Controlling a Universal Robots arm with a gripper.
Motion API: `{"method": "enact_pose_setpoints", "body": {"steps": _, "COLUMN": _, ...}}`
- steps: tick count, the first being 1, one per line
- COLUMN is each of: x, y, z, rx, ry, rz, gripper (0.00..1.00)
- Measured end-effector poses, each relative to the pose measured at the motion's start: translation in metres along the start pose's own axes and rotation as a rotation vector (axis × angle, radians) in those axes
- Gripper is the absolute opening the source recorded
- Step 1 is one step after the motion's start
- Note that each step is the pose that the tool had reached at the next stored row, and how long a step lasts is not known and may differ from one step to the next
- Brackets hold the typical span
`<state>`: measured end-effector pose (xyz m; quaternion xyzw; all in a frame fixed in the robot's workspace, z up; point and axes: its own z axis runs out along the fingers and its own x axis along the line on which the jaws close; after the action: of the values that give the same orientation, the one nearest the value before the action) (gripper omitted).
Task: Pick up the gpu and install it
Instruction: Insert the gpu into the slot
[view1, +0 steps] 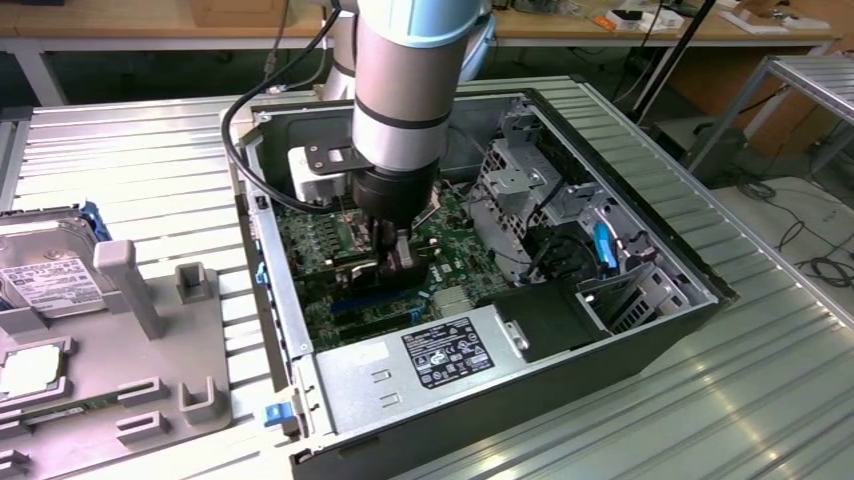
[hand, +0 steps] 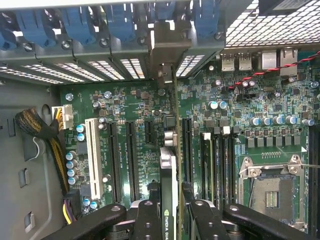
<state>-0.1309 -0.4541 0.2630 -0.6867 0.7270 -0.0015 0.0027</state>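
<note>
Black fingers of the pincer sit closest to the wrist camera, one on each side of the gpu; the pincer is opening around the gpu and letting go of its thin edge; the gpu stands on its edge, with white letters on its black face; it is down among the long black slots of the green board, and its far end reaches to the metal wall with the blue clips; I cannot tell if it is pushed all the way into a slot; a white slot stands a bit off to one side, past two black ones; on the other side of the gpu is the square silver chip holder; a fat bunch of black and yellow wires runs beside the board.

In the exterior view, the grey arm reaches straight down into the open computer case; the pincer is low over the green board in the middle of the case; a grey box with a black label fills the near end of the case; the case lies on a silver ribbed table; on the exterior view's left, a grey tray rests on the table; a silver drive with a white label sits in that tray, well apart from the case.
</note>
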Motion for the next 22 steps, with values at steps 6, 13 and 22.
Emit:
{"method": "enact_pose_setpoints", "body": {"steps": 6, "x": 0.0001, "y": -0.0002, "z": -0.0009, "rx": 0.0001, "ry": 0.003, "rz": 0.0, "gripper": 0.27}}
{"method": "enact_pose_setpoints", "body": {"steps": 13, "x": 0.0008, "y": -0.0002, "z": -0.0009, "rx": 0.0001, "ry": 0.003, "rz": -0.004, "gripper": 0.27}}
{"method": "enact_pose_setpoints", "body": {"steps": 22, "x": 0.0016, "y": -0.0002, "z": -0.0005, "rx": 0.001, "ry": 0.003, "rz": -0.015, "gripper": 0.27}}
